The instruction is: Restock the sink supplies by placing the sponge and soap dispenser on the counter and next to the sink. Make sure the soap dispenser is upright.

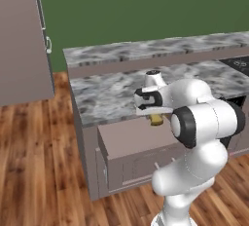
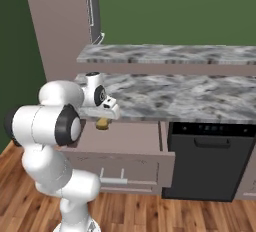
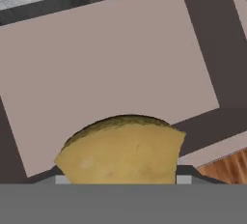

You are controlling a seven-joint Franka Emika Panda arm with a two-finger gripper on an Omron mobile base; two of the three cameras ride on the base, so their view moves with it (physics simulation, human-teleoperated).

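Observation:
The sponge [image 3: 123, 153], a yellow-orange lump, sits between my fingers, and my gripper [image 3: 120, 177] is shut on it. From the base views, the gripper [image 1: 155, 117] [image 2: 103, 120] hangs with the sponge [image 1: 156, 120] [image 2: 102, 123] just above an open drawer [image 1: 131, 140] [image 2: 131, 135], below the front edge of the marbled counter [image 1: 107, 93] [image 2: 175, 96]. The drawer floor [image 3: 106, 59] under the sponge is bare. The soap dispenser and the sink are out of view.
A raised marbled ledge [image 1: 146, 49] [image 2: 170, 53] runs behind the counter. A black dishwasher [image 2: 210, 161] stands right of the drawer. A tall brown cabinet [image 1: 22, 40] [image 2: 60, 21] stands at the left. A dark cooktop corner [image 1: 238, 64] lies far right. Wood floor [image 1: 39, 171] lies in front.

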